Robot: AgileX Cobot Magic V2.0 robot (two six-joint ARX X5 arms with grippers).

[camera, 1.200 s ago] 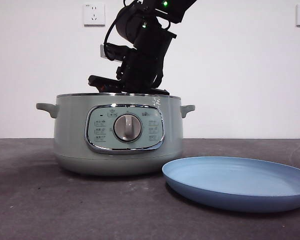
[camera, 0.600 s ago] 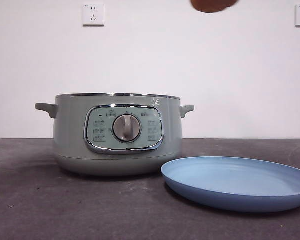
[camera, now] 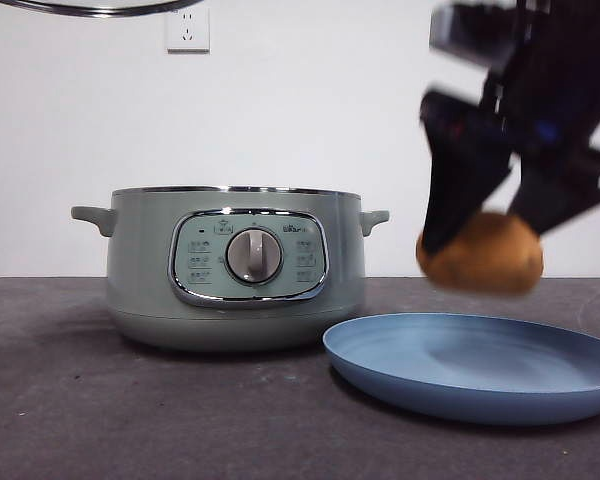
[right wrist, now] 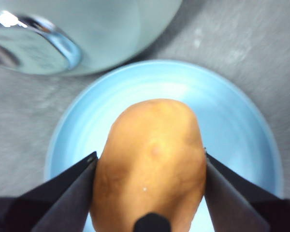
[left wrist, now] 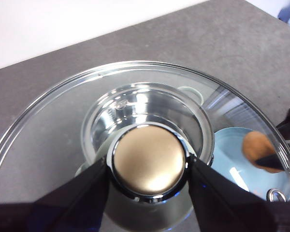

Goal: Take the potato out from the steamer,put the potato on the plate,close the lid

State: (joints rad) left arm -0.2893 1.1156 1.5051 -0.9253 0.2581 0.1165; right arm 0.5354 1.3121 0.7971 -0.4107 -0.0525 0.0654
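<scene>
Above the plate [camera: 475, 368], at about 3 o'clock from the steamer [camera: 235, 268] in the front view: the potato [camera: 480, 252], clamped between the two black jaws of the right gripper [camera: 483, 235], clear of the plate's surface with a gap of air beneath. Arm coming down from the upper right, big, dark and motion-blurred. From the right wrist view, jaws pressed against both flanks of the potato [right wrist: 150, 162], plate [right wrist: 241, 121] spread directly underneath, curved edge of the steamer [right wrist: 87, 34] beyond the plate's far rim.

High over the steamer, at 12 o'clock from it: the lid [left wrist: 53, 125], gripped by its knob [left wrist: 149, 162] in the left gripper [left wrist: 147, 179], jaws clenched on either side of the knob. Only a sliver of the lid's steel rim [camera: 90, 9] visible in the front view, at the top left edge. Through the glass in the left wrist view: the open steamer [left wrist: 150, 106] below, shiny bowl showing, and off at about 4 o'clock the plate [left wrist: 232, 154] with the potato [left wrist: 258, 150] over it.

Steamer standing uncovered on the dark table [camera: 80, 400], dial facing the front camera, plate just beside it at lower right, not touching as far as can be told.
</scene>
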